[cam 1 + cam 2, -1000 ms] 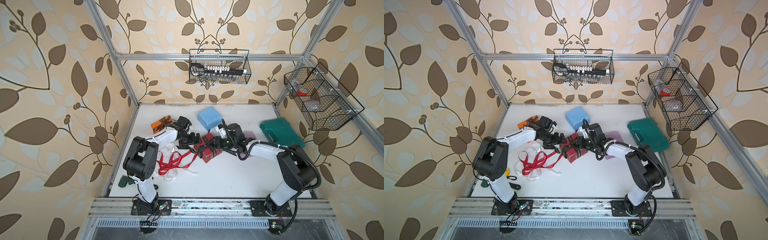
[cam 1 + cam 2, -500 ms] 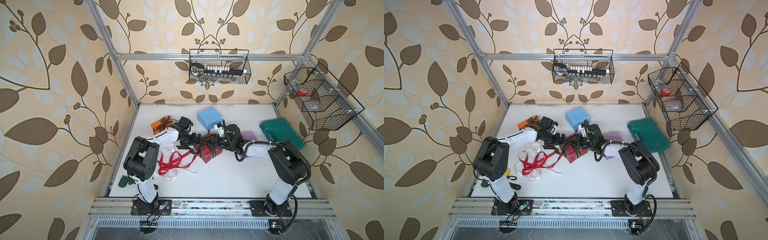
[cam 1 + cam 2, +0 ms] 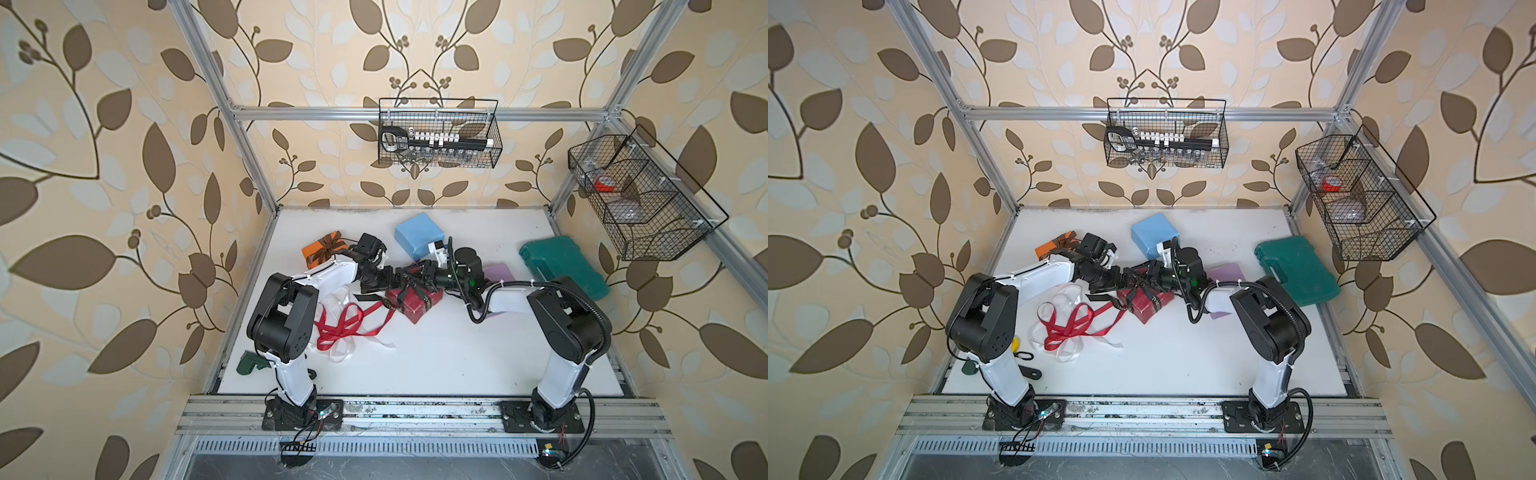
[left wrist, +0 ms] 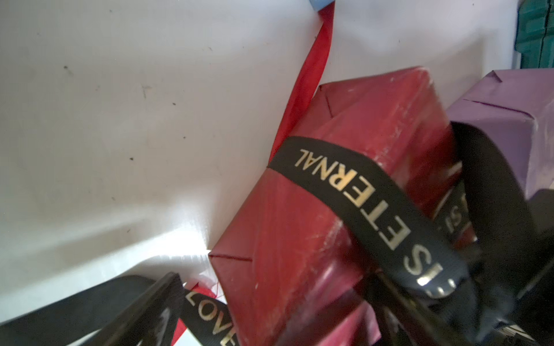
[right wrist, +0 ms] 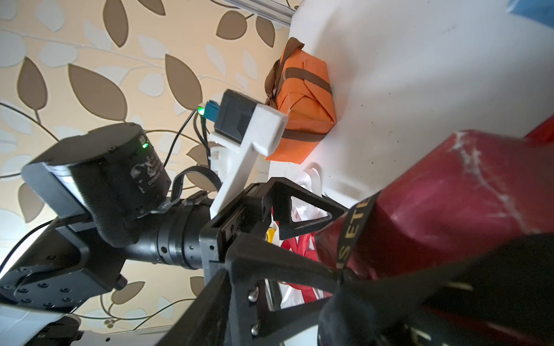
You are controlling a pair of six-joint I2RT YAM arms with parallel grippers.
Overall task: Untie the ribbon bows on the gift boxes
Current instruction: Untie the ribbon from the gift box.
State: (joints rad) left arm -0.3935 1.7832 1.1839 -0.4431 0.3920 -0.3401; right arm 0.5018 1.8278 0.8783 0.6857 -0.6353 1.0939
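Right gripper point(image 3: 418, 276) has moved in over dark red box point(image 3: 415, 308), facing left gripper point(image 3: 401, 281); left jaws wide apart, right's state unclear; pulling black ribbon point(image 4: 353, 191) may drag unpinned box.

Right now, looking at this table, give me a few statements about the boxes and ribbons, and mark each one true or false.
1. The brown ribbon is tied around the orange box. True.
2. The black ribbon lies off every box. False: it wraps the dark red box.
3. The red ribbon lies loose on the table. True.
4. The blue box wears a white bow. False: it is bare; the white ribbon lies loose by the red one.
5. The green case sits beside the orange box. False: it is across the table, near the lilac box.
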